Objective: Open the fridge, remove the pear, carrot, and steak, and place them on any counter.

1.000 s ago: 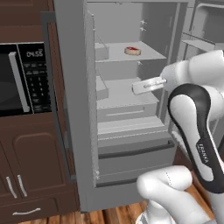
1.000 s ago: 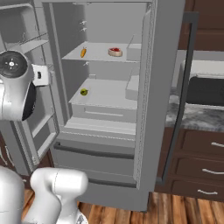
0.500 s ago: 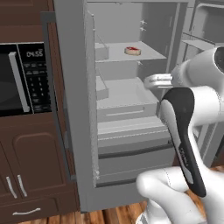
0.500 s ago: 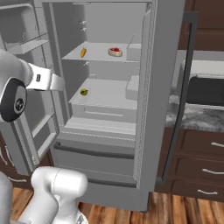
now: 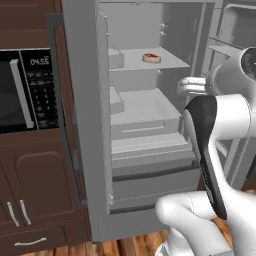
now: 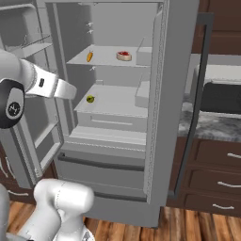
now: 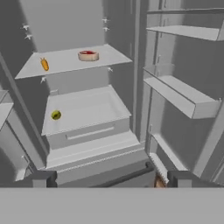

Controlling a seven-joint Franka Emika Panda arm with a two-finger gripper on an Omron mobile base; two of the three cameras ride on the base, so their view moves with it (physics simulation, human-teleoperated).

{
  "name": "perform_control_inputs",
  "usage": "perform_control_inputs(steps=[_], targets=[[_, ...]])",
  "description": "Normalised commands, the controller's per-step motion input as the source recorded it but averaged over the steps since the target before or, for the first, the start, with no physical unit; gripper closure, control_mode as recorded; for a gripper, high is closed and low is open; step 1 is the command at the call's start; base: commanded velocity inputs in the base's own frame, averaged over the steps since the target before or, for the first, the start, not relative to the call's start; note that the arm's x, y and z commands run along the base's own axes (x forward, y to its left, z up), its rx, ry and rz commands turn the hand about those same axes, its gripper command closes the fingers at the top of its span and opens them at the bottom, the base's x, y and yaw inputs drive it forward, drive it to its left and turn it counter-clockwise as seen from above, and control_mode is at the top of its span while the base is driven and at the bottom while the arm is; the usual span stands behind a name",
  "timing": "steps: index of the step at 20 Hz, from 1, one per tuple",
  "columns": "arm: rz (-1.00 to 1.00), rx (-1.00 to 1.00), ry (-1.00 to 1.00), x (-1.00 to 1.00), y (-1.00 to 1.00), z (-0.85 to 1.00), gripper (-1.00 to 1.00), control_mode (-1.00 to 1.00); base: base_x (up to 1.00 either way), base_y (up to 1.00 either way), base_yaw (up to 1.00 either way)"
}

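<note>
So I've got the tall grey French-door fridge standing open in front of me, both doors swung out, pale grey shelves showing inside. My pincer is spread wide with nothing in it; in the hand view the two dark finger tips sit far apart at the bottom, and everything past them is fridge interior, so I'm well short of the shelves and not touching any of the food. On the upper shelf there's the small flat slab of red steak with its pale fat rim, and on that same shelf, well apart from it toward the side wall, the slim little orange carrot with its tiny green top. One shelf down, near the front corner on the carrot's side, sits the small rounded yellow-green pear, on its own with bare shelf all around it. The right base view shows the same layout: carrot and steak up top, pear below. In the left base view the steak shows on the upper shelf. Past the open right-hand door there's the grey marbled stone counter over dark brown drawers with curved silver handles. On the other side of the fridge is the dark brown cabinet with the built-in black microwave.
</note>
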Motion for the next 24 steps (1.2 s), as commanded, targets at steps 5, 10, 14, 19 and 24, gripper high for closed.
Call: perform_control_inputs(steps=[5, 10, 14, 19, 24], targets=[[-0.06, 0.01, -0.03, -0.03, -0.29, -0.01, -1.0, -1.0, 0.0, 0.0, 0.0], [0.12, 0.02, 0.0, 0.36, -0.02, -0.18, -1.0, -1.0, 0.0, 0.0, 0.0], [0.0, 0.0, 0.0, 0.0, 0.0, 0.0, -1.0, 1.0, 0.55, 0.0, 0.17], [0.0, 0.0, 0.0, 0.0, 0.0, 0.0, -1.0, 1.0, 0.74, -0.05, 0.12], [0.0, 0.0, 0.0, 0.0, 0.0, 0.0, -1.0, 1.0, 0.55, -0.36, 0.01]])
